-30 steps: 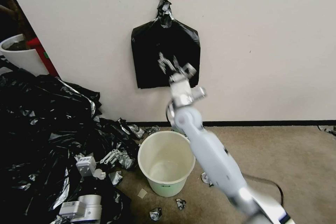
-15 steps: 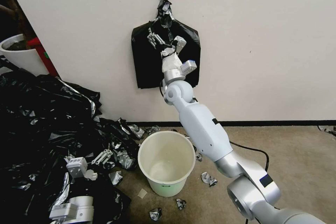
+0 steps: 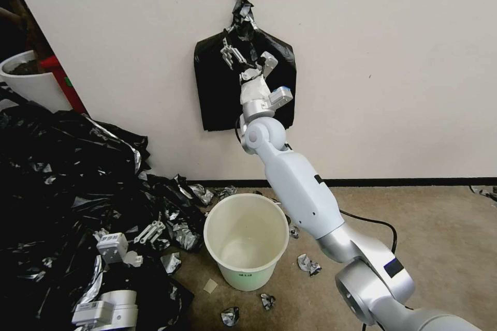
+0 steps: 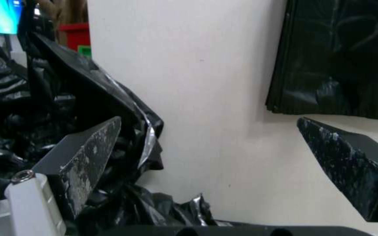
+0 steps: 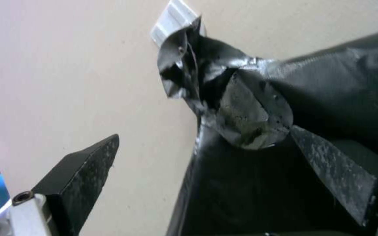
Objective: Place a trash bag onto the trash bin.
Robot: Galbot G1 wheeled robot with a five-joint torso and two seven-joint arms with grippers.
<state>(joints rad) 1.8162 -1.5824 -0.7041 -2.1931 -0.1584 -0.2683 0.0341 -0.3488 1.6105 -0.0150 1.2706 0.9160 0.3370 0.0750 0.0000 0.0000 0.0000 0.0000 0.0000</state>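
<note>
Black film of the hanging bag bundle point(image 3: 245, 83) now backs the right gripper point(image 3: 247, 60), which has risen from mid-bundle to just below the knot point(image 5: 224, 98) at 12 o'clock, fingers spread; a bag is not yet gripped. The cream trash bin point(image 3: 246, 240) stands empty at 6 o'clock. The left gripper point(image 3: 140, 240), fingers apart, hovers in front of plastic sheeting point(image 3: 57, 181) at 8 o'clock.

Bare test room: plain cream wall point(image 3: 393, 62), dark baseboard point(image 3: 414, 182), brown carpet point(image 3: 440, 238), heaped black plastic sheeting point(image 3: 57, 176).
</note>
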